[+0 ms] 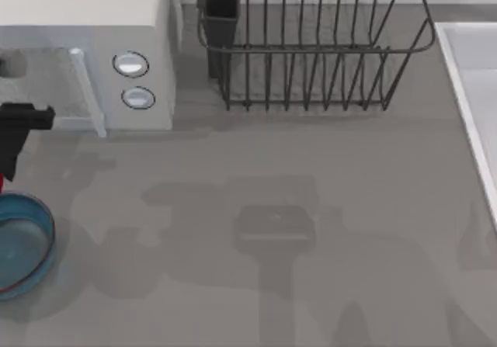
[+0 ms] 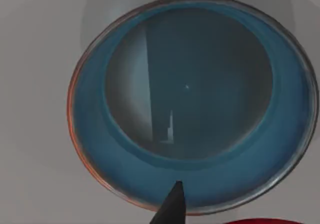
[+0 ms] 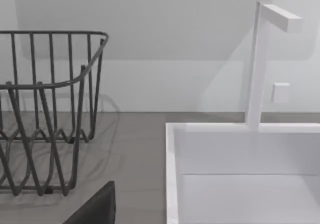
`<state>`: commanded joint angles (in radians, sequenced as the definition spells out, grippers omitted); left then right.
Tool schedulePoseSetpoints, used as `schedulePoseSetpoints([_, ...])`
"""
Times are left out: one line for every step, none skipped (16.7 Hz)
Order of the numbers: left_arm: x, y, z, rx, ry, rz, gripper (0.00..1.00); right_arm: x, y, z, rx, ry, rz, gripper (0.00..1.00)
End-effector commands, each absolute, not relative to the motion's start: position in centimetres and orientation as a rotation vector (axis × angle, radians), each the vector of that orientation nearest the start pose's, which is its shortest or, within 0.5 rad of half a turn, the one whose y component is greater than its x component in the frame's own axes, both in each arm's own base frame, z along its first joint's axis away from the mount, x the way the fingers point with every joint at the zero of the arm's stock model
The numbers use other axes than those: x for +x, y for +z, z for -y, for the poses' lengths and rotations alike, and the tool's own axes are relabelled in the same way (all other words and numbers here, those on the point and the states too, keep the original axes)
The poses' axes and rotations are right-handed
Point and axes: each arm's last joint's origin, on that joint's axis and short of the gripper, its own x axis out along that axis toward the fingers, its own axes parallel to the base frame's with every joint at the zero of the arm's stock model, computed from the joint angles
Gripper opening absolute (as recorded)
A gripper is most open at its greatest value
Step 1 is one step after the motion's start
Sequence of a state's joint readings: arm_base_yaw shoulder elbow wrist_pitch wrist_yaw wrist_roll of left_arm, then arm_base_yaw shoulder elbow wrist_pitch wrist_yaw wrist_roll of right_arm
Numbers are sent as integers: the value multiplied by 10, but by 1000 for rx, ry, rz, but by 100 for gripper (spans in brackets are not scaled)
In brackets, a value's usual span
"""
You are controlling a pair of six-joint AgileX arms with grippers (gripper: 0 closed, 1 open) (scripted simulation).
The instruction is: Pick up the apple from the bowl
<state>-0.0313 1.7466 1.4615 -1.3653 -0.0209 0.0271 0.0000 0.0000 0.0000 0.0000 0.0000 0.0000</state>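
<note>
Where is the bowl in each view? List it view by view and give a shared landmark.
Top view: bowl at the left edge, low, partly cut off.
Left wrist view: bowl seen from above, spanning most of the picture.
Right wrist view: faces the rack and sink, away from the bowl.
Landmark: the rack joins top and right wrist views.

No readable text, label, brand, number or sign appears on anything in any of the views.
</note>
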Motion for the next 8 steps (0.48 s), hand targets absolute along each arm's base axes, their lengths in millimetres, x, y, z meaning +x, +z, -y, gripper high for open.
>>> schedulePoseSetpoints([315,270,4,61,-28,-1653,0,106,160,1,0,0,0,100])
schedulePoseSetpoints([314,290,2,58,-25,-1648,0,106,160,1,0,0,0,100])
schedulePoseSetpoints([311,309,-1,54,-22,-1636,0,106,160,1,0,0,0,100])
schedulePoseSetpoints([307,327,-5,50,-19,-1618,0,106,160,1,0,0,0,100])
schedulePoseSetpoints([304,342,-9,46,-15,-1600,0,106,160,1,0,0,0,100])
schedulePoseSetpoints([300,354,-13,41,-10,-1582,0,106,160,1,0,0,0,100])
schedulePoseSetpoints([297,364,-16,38,-6,-1565,0,106,160,1,0,0,0,100])
schedulePoseSetpoints([295,370,-19,35,-2,-1551,0,106,160,1,0,0,0,100])
